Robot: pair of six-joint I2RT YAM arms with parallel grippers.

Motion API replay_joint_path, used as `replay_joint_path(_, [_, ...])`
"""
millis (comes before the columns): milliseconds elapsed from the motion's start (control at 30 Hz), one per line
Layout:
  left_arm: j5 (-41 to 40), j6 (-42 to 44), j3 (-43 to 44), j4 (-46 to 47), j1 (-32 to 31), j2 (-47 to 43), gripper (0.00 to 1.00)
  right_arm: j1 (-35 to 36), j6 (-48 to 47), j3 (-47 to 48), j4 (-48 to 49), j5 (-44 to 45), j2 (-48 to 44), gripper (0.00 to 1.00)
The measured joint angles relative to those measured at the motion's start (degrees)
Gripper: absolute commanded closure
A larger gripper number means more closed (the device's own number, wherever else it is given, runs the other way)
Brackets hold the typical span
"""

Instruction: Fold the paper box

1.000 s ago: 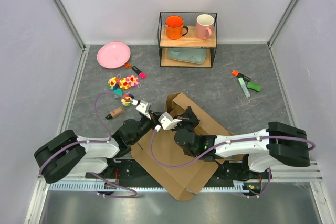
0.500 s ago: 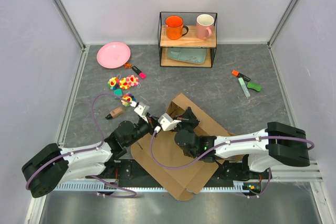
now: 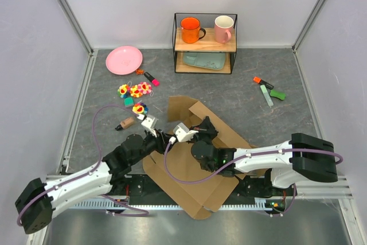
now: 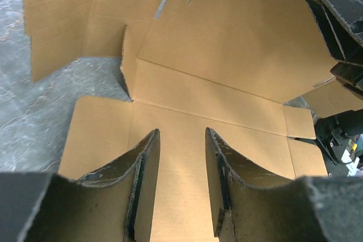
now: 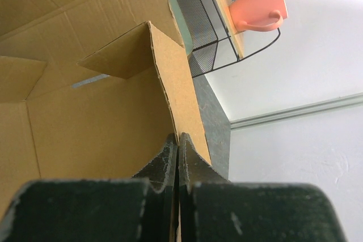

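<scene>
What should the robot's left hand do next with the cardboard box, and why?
Probably reach forward and pinch the loose flap. The left gripper is open and empty above the paper box, while the right gripper is shut on one raised wall edge. That side is held, but nothing grips the flap.

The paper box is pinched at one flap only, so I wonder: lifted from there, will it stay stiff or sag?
The paper box probably hinges at its creases rather than lifting flat, though each corrugated panel looks stiff. It seems light, so the right gripper, shut on a thin edge, may hold it.
</scene>
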Motion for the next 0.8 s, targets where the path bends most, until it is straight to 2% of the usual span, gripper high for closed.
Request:
replay_joint_path(133, [-4.31,-0.74,1.73,-9.40,0.00,-8.37,0.51,0.00,-0.11,-0.02,0.09,0.04,0.11,1.00])
replay_joint_path(200, [-9.16,-1.11,3.50,-14.10,0.00,-13.27,0.43,0.00,-0.13,-0.02,0.09,0.04,0.11,1.00])
replay_joint_path(267, [-14.78,-1.29,5.27,-16.31,0.00,-15.98,0.41,0.00,-0.15,-0.02,0.09,0.07,0.11,1.00])
replay_joint_path(367, [-24.41,-0.46,8.22,-15.63,0.44,-15.78,0.38,0.02,-0.33,-0.04,0.11,0.04,0.11,1.00])
replay_joint_path(433, [-27.54,1.66,10.62,-12.74,2.32,-11.28,0.37,0.07,-0.39,-0.04,0.11,0.04,0.11,1.00])
replay_joint_path(567, [-23.78,3.08,18.23,-9.07,11.32,3.67,0.38,0.20,-0.55,-0.04,0.09,0.04,0.13,1.00])
replay_joint_path(633, [-18.01,3.08,21.51,-7.21,17.75,11.19,0.38,0.28,-0.55,-0.04,0.07,0.04,0.13,1.00])
replay_joint_path(800, [-1.22,2.10,27.96,-2.69,31.30,26.73,0.49,0.59,-0.55,-0.04,0.04,0.13,0.20,1.00])
